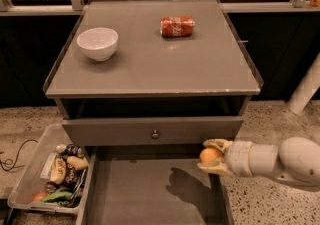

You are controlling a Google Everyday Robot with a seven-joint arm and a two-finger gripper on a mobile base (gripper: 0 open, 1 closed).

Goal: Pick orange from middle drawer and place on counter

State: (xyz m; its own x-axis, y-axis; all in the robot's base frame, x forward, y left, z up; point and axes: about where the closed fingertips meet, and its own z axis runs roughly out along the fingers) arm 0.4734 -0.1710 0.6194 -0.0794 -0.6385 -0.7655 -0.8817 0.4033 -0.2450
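The orange (pixel 209 155) is small and round, held between the pale fingers of my gripper (pixel 211 156). The gripper is shut on it and holds it above the right side of the open middle drawer (pixel 140 189), just below the right end of the grey drawer panel with the knob (pixel 155 131). My white arm reaches in from the right edge. The gripper's shadow falls on the drawer's flat grey floor. The counter (pixel 155 61) is the grey square top above, with a thin raised rim.
A white bowl (pixel 97 43) stands at the counter's left and a red cola can (pixel 177 26) lies at its back middle. A clear plastic bin of snack packets (pixel 52 174) sits on the floor left of the drawer. A white pole (pixel 306 89) stands at the right.
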